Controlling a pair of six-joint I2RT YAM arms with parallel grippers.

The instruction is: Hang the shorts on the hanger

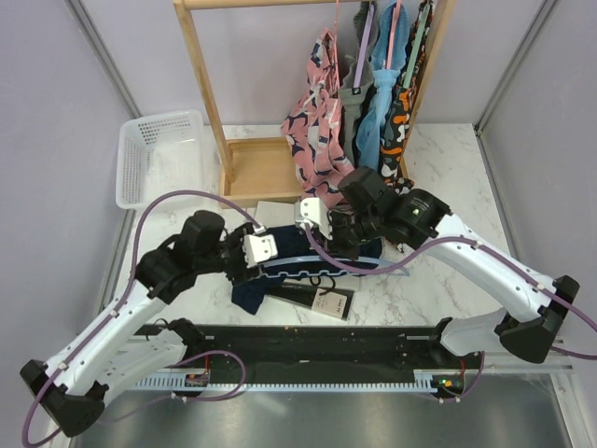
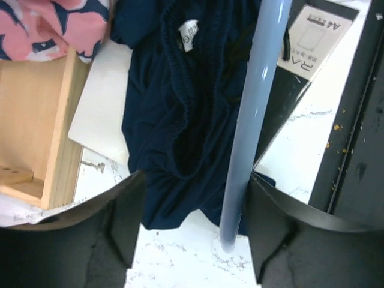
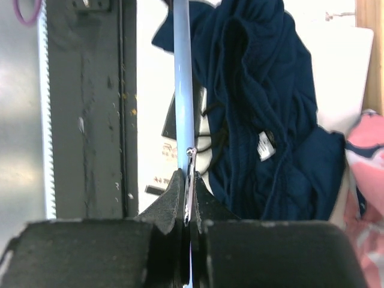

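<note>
We find the shorts (image 1: 250,295) lying crumpled on the marble table (image 1: 448,177), between the two grippers. They rest partly over a flat white board (image 2: 102,114) and a black A4 paper pack (image 2: 312,36), and their white label faces up.

The hanger (image 1: 300,268) crosses above the shorts, its light-blue bar running from one gripper to the other. The right gripper (image 3: 188,180) has its fingers pressed together on the metal hook, pinching it at the middle of the hanger. The left gripper (image 2: 197,177) has its fingers spread. One end of the bar passes between them, just beside one finger; we cannot tell whether they touch.

Behind, a pink patterned garment (image 1: 317,121) hangs on the wooden rack (image 1: 201,84). A white basket (image 1: 131,173) sits at the table's left.
</note>
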